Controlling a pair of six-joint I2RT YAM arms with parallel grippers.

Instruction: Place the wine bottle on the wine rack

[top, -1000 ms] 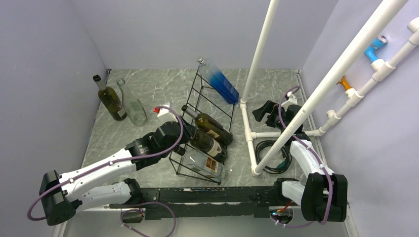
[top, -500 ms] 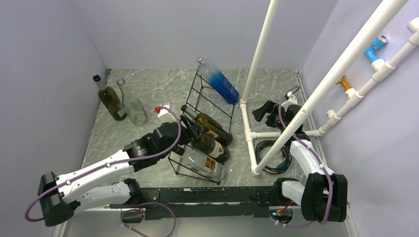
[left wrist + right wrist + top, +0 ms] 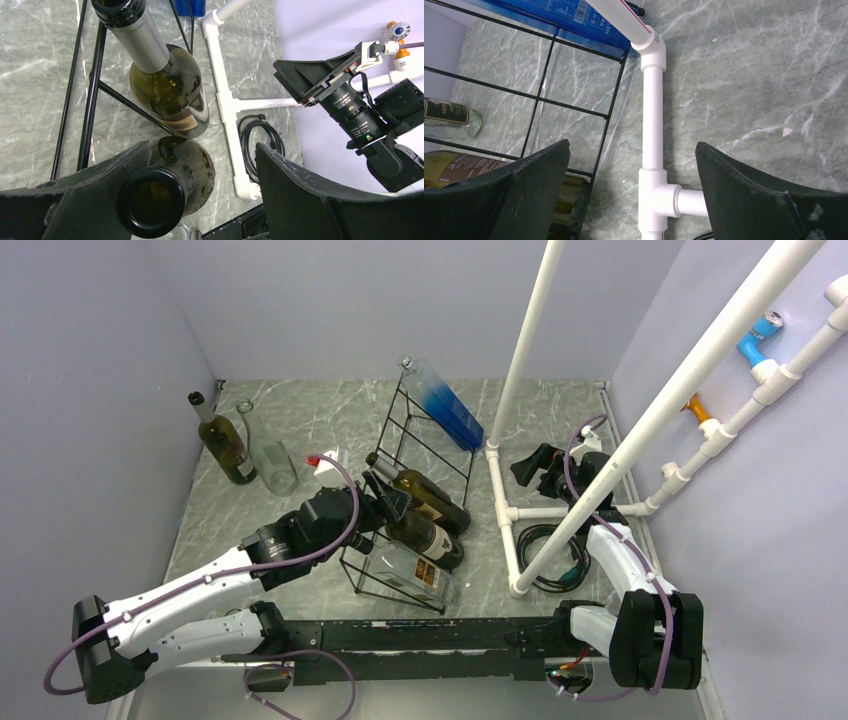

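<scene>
placing is being judged as almost done | wine bottle is being cradled in the wine rack, middle slot, neck pointing left | left gripper fingers are being held apart around its mouth, nothing clamped | right gripper is being held wide and empty, far right | remaining: left gripper is being expected to back clear

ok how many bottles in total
6. Four lie in the wine rack: a blue bottle at the far end, a dark bottle, a second dark bottle, and a labelled clear bottle at the near end. A green bottle and a clear bottle stand back left.
</scene>
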